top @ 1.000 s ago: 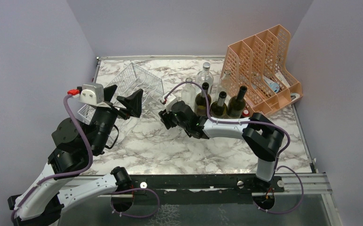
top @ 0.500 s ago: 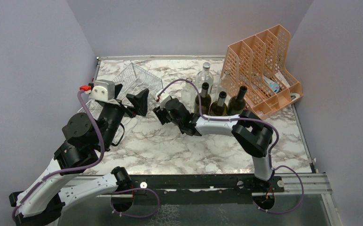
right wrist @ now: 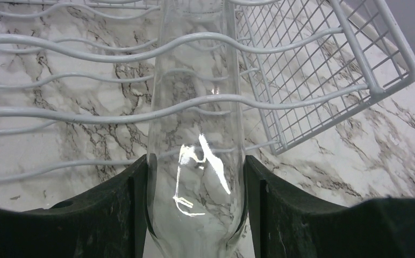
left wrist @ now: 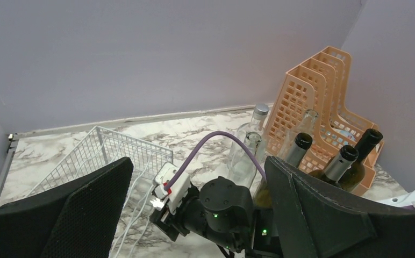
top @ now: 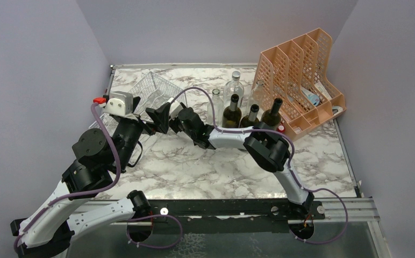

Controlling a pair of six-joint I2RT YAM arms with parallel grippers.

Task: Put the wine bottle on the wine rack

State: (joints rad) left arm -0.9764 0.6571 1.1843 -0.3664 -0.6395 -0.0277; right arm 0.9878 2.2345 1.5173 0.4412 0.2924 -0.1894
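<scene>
**Top external view.** A white-and-grey marble bench (top: 194, 166) carries a white wire wine rack (top: 154, 88) at its far left corner. A peach-orange perforated file holder (top: 302, 64) stands at its far right corner. Three dark green bottles (top: 251, 119) stand upright in a row just beside the holder. Three clear glass bottles (top: 234, 86) stand behind and beside them, nearer the far edge. The left pincer (top: 145, 112) hangs at the near side of the rack, its fingers wide apart. The right arm reaches leftward across the bench. The right pincer (top: 172, 117) lies just beside the inner finger of the left pincer, at the rack's near right corner.

**Left wrist view.** The two black fingers of the left pincer frame the picture, set far apart. The right pincer appears low between them. The rack lies behind to the left, the upright bottles and holder to the right.

**Right wrist view.** The right pincer is clamped on a clear glass wine bottle (right wrist: 194, 161), with one finger (right wrist: 122, 215) pressed against each flank. The bottle extends away over the rack's wavy cradle wires, which show through the glass. Whether it rests on them cannot be told.
</scene>
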